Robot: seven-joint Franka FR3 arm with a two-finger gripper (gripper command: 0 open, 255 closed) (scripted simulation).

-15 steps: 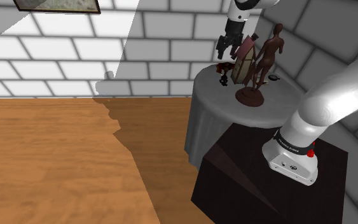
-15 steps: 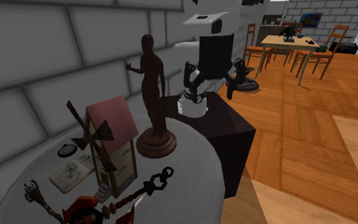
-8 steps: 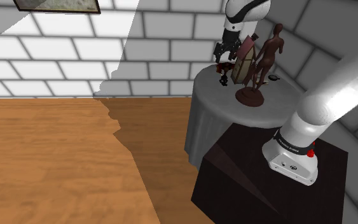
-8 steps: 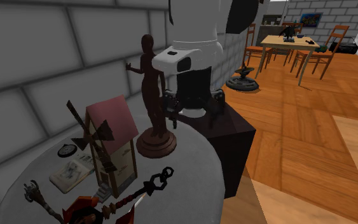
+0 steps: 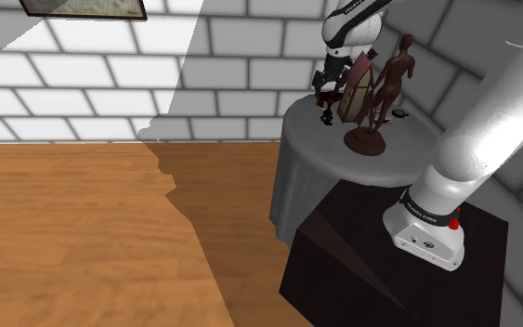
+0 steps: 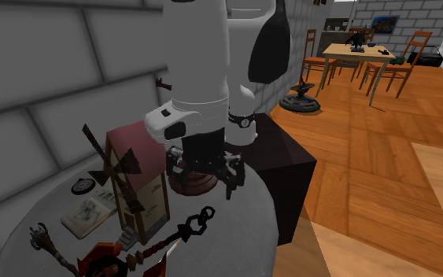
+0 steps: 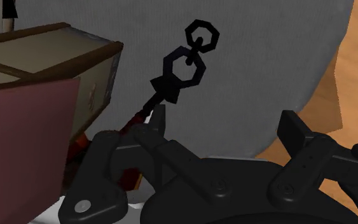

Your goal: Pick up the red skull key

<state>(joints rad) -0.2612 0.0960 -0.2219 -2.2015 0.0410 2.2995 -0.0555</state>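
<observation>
Red skull key [image 6: 182,230] lies flat on the round grey surface [image 6: 247,208], at 5 o'clock of the windmill model [image 6: 137,167] in the second exterior view. Gripper [image 6: 204,177] hovers just beyond it, jaws apart, nothing held. Judged: approach nearly done. Descent, closing and lift remain.

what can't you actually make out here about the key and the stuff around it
- Head of the red skull key: second exterior view, cut off by the bottom edge; wrist view, behind the gripper.
- Brown figure: second exterior view, the arm hides most above its base.
- Red skull key, shoulder view: too small to trace.
</observation>
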